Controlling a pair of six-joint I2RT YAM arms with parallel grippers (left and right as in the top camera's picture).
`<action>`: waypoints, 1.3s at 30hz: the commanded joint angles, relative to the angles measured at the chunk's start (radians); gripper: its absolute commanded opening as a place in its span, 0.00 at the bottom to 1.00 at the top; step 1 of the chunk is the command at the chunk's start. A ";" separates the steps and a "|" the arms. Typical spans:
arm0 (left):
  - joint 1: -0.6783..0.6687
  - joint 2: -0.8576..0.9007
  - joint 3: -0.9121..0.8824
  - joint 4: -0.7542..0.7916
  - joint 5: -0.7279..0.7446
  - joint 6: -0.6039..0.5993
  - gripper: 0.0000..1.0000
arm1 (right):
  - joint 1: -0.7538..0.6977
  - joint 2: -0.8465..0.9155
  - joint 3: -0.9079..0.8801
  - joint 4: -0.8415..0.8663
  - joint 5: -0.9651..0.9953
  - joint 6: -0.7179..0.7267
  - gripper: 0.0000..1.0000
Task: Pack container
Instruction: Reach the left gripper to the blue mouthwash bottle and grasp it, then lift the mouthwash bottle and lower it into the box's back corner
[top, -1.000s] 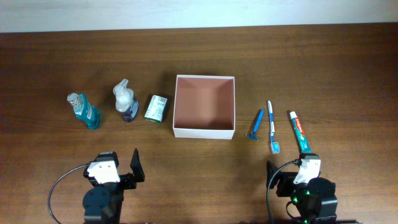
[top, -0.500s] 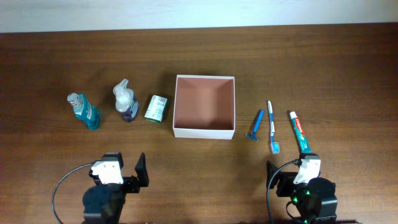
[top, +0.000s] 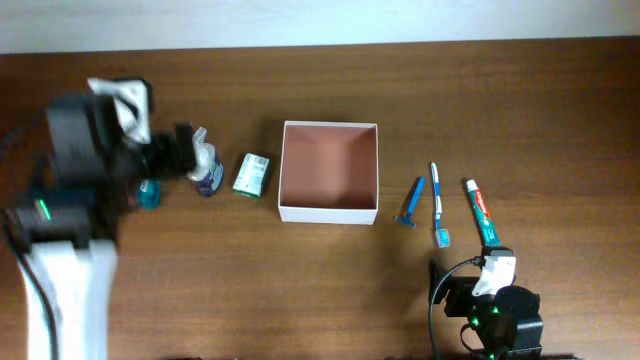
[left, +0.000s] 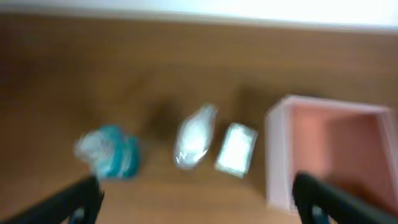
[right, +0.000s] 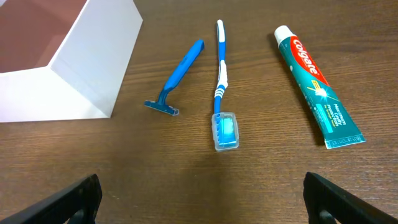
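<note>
— Container (top: 329, 213) first: where does it stand?
— Mid-table, about halfway between the left and right edges, open top up, with white walls and a reddish-brown inside.
— Any writing to read?
— "Colgate" on the toothpaste (right: 317, 87), which lies toward the right edge with its cap pointing at the far edge. Beside it lie a blue toothbrush (right: 221, 87) and a blue razor (right: 177, 78), the razor nearest the container. The green-and-white carton (top: 252, 173) on the container's other side carries print too small to read.
— And the hands?
— Left gripper (left: 196, 183) hangs blurred above the pump bottle (top: 207, 172) and teal bottle (left: 112, 154) toward the left edge, fingers spread wide, holding nothing. Right gripper (right: 200, 183) sits low by the near edge, equally wide, also empty.
</note>
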 joint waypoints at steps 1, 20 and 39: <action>0.126 0.198 0.255 -0.080 -0.018 0.031 0.99 | -0.006 -0.005 -0.005 0.003 -0.004 0.008 0.99; 0.213 0.673 0.326 -0.248 -0.068 0.063 0.98 | -0.006 -0.005 -0.005 0.003 -0.004 0.008 0.99; 0.229 0.798 0.318 -0.306 -0.071 0.061 0.61 | -0.006 -0.005 -0.005 0.003 -0.004 0.008 0.99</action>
